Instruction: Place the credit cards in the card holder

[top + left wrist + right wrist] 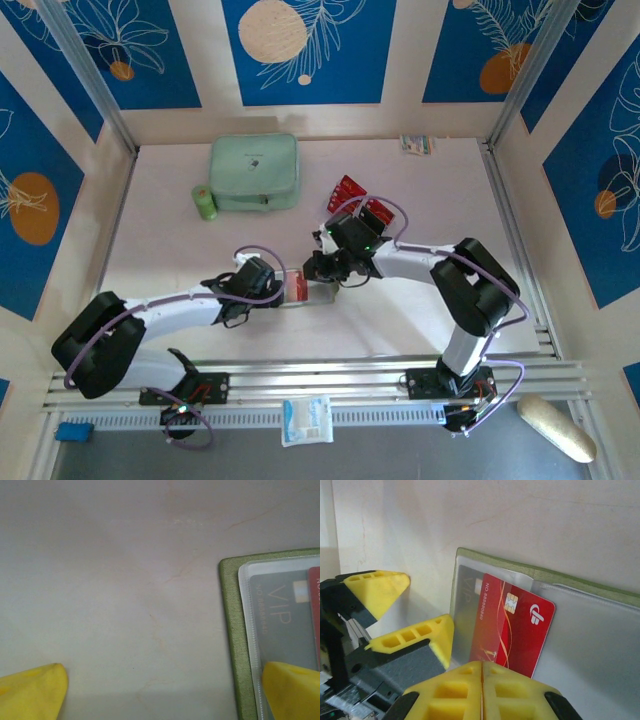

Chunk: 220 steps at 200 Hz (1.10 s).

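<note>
The olive-green card holder lies open on the table, its clear pockets facing up. A grey VIP card sits inside a pocket. A red card lies partly pushed into the same pocket. My right gripper is shut, with its tips at the red card's near edge. My left gripper is open, and one of its fingers rests on the holder's edge. Two more red cards lie behind the right arm.
A mint-green zip case stands at the back, with a small green cylinder beside it. A small packet lies at the far right by the back wall. A white pouch sits below the front rail.
</note>
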### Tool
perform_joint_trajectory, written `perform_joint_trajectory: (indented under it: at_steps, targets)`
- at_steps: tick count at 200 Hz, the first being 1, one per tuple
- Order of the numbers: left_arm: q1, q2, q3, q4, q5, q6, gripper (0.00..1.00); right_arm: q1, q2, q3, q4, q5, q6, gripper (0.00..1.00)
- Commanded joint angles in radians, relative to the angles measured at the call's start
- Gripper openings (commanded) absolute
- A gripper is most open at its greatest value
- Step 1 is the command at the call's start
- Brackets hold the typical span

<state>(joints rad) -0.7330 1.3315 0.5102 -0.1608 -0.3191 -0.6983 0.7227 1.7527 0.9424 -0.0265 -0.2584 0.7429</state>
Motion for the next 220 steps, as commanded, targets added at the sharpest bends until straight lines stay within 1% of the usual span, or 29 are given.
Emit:
perform_joint_trajectory:
  at_steps: [1,22,59,79,128,183,220]
  targets:
    - [0.015,0.015,-0.018,0.004,-0.019,-0.003,1.00,0.014,0.048,0.027,-0.048,0.002,-0.029,0.09]
    - [0.015,0.013,-0.018,0.009,-0.020,0.000,1.00,0.026,0.083,0.049,-0.061,0.006,-0.037,0.08]
    - [0.021,0.009,-0.008,0.007,-0.014,0.002,1.00,0.058,0.151,0.085,-0.065,-0.001,-0.019,0.02]
    - [0.025,-0.015,0.009,-0.012,-0.012,0.006,1.00,0.074,0.168,0.104,-0.062,0.001,-0.008,0.01]
    - [0.035,-0.075,-0.006,-0.050,-0.012,-0.001,1.00,0.078,0.148,0.112,-0.067,0.005,-0.003,0.01]
    - [0.037,-0.047,-0.061,-0.025,-0.004,-0.031,1.00,0.065,0.064,0.120,-0.115,0.025,-0.037,0.04]
    - [0.038,-0.029,-0.066,-0.014,-0.012,-0.035,1.00,0.048,0.063,0.127,-0.156,0.048,-0.071,0.03]
